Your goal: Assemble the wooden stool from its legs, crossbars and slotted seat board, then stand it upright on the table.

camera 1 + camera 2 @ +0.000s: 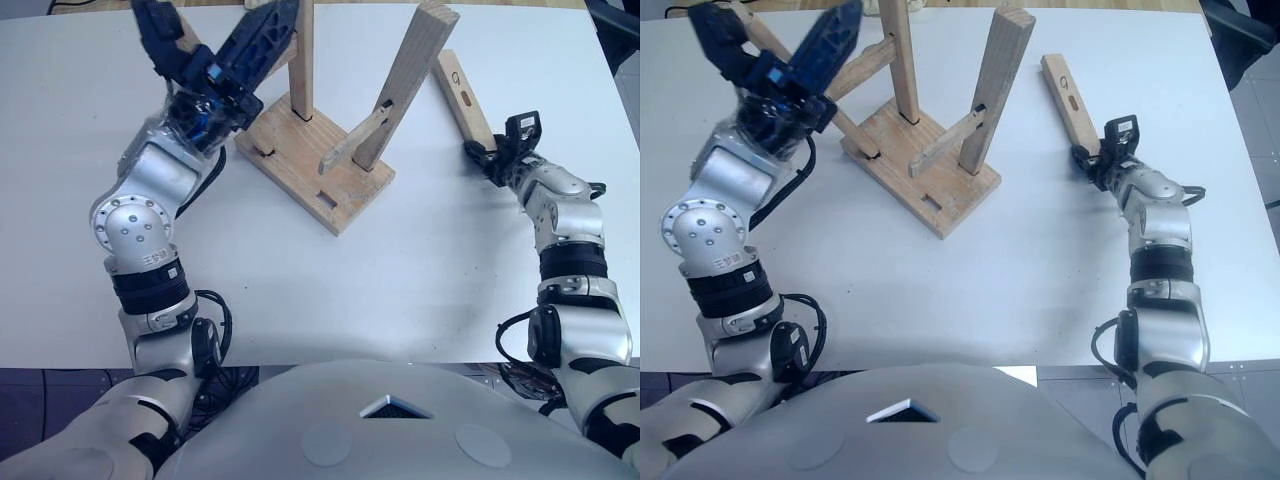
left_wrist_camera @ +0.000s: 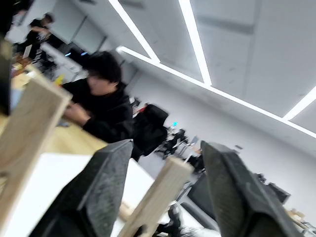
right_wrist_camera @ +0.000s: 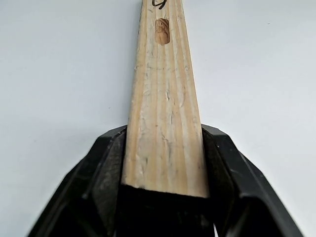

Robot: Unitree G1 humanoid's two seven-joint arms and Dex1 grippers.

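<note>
Readying a fit, the right tool (image 1: 1095, 160) clamps the loose leg (image 1: 1068, 98) by the desk's (image 1: 1040, 280) right edge; the left tool (image 1: 780, 42) gapes.

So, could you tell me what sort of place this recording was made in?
Probably an open-plan office or lab: long ceiling strip lights, a black office chair in the room behind, and a white worktable.

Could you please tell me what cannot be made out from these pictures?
Head views: the upper edge cuts off the top of the upright leg.
Head views: the left end effector covers most of the slanted leg.
Right wrist view: the upper edge cuts off the far end of the loose leg.
</note>
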